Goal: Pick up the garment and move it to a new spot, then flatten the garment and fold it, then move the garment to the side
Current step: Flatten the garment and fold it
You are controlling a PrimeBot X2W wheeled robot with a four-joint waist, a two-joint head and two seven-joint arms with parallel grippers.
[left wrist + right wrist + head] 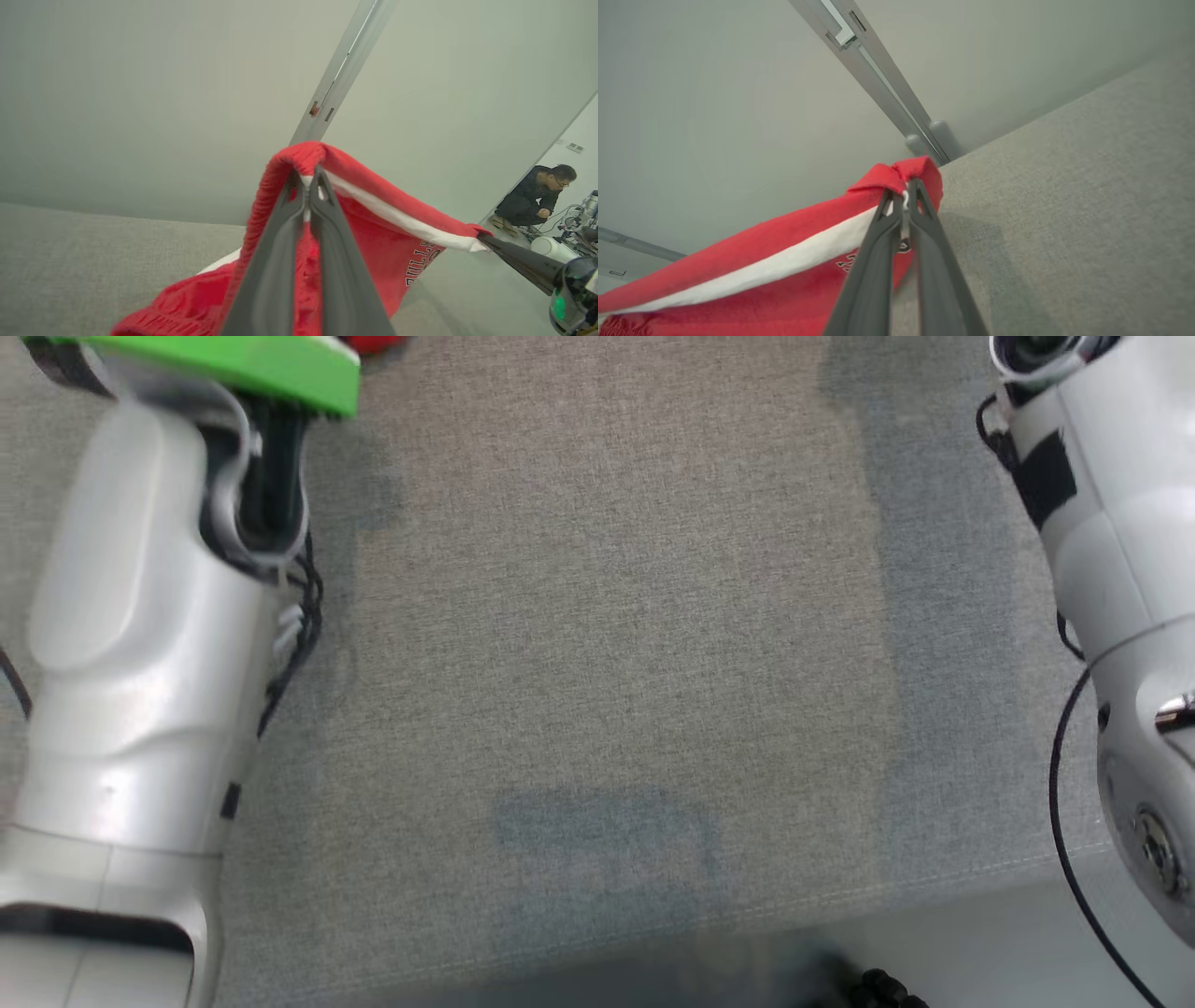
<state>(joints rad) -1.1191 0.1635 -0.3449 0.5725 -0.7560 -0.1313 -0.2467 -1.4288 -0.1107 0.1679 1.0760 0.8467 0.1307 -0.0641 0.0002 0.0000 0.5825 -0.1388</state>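
Carrying garment (pixel 373 233) to new spot: left fingers (pixel 280 261) + right fingers (pixel 871 270) both clenched on its top edge, stretched taut above worktop (pixel 597 616). Hem maybe touching worktop. Next: lower evenly, lay flat w/o bunching.

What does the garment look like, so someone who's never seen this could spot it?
Look above the grey cloth-covered surface in front of the pale wall. The garment hangs stretched between the left gripper and the right gripper, each pinching an edge. Bright red with a white stripe and dark lettering, it stands out from all the grey.
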